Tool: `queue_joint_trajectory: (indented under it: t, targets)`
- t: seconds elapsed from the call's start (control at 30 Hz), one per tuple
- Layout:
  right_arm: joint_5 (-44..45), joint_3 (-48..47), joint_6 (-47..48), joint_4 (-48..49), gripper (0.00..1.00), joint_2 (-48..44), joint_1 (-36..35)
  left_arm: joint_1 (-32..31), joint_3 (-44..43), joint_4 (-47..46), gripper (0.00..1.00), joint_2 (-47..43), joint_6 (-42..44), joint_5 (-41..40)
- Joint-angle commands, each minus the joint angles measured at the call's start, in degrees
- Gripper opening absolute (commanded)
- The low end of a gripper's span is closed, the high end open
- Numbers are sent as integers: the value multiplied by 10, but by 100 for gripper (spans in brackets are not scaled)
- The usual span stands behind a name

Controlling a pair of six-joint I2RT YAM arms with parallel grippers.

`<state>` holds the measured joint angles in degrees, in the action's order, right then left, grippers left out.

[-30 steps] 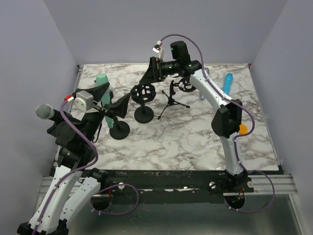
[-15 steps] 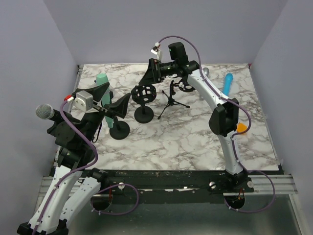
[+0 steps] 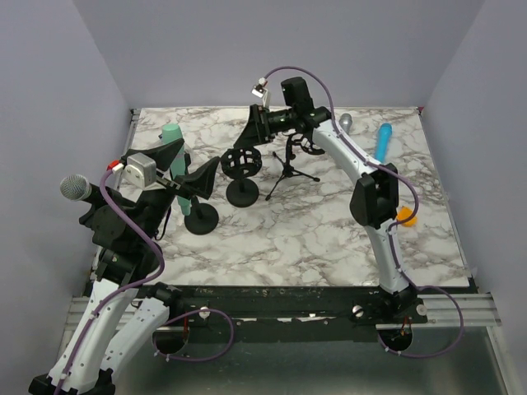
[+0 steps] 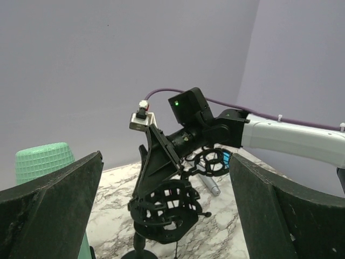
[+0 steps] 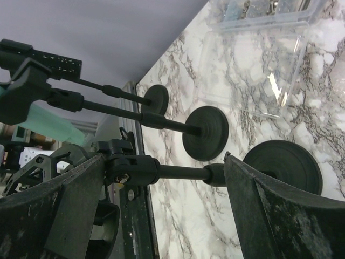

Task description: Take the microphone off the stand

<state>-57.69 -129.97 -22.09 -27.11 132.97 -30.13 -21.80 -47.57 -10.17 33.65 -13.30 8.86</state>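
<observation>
A teal microphone (image 3: 171,136) sits in a black stand (image 3: 200,218) at the left of the marble table (image 3: 329,239). A black microphone with a grey mesh head (image 3: 76,188) is on its side nearer the front at the left edge. My left gripper (image 3: 188,164) is open and empty beside the teal microphone (image 4: 42,161). My right gripper (image 3: 244,138) is open above an empty black cage mount (image 3: 241,161) on its round-based stand (image 3: 243,194). In the right wrist view my right gripper (image 5: 164,162) is tilting that stand's cage mount down.
A small tripod stand (image 3: 288,171) with a ring mount (image 3: 313,145) stands right of the cage mount. A silver microphone (image 3: 346,122) and a blue one (image 3: 384,137) lie at the back right. An orange object (image 3: 408,216) sits behind the right arm. A clear box (image 5: 253,48) shows in the right wrist view.
My right arm has shifted a little to the left and its gripper sits slightly lower over the cage mount. The left arm has not moved.
</observation>
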Motion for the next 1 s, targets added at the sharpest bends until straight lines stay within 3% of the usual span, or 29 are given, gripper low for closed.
queue_joint_trajectory:
  t: [0.0,0.73,0.97]
  targets:
    - [52,39,45,-28,89,57,-5,3,-16,1,99,-3,-1,14]
    - [127,-4,76,-70,87,95,-7,4,-16,1,99,0,-2,16]
    - [194,-77,-7,-79,99,42,-9,4,-19,3,99,9,-5,21]
